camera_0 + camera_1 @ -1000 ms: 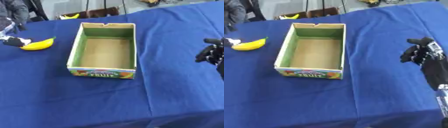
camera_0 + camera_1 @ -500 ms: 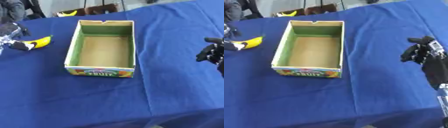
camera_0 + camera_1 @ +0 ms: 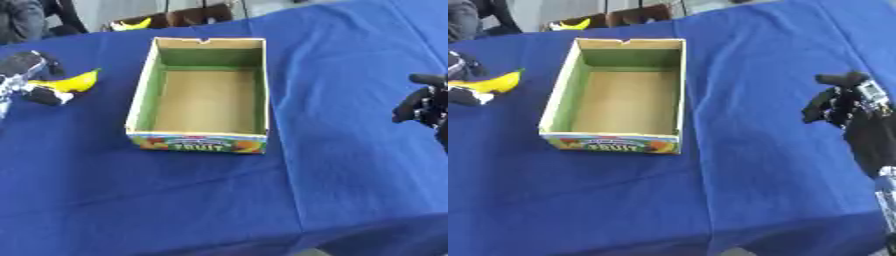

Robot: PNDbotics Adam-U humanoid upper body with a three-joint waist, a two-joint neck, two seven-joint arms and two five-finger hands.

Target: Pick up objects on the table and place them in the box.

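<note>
The curved yellow banana (image 3: 70, 82) sits in the curled fingers of our left hand (image 3: 31, 80), grasped at its near end, with the open cardboard fruit box with green inner walls (image 3: 203, 95) just to that hand's right on the blue tablecloth (image 3: 350, 60). To do this step well, we judge we should lift the banana clear of the box's near wall, carry it over the bare brown floor, and let go low. Our right hand (image 3: 842, 102) hangs idle well beyond the box, fingers curled on nothing.

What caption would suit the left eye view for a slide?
Left hand closes on a banana beside the empty box on a blue table; right hand waits curled.
</note>
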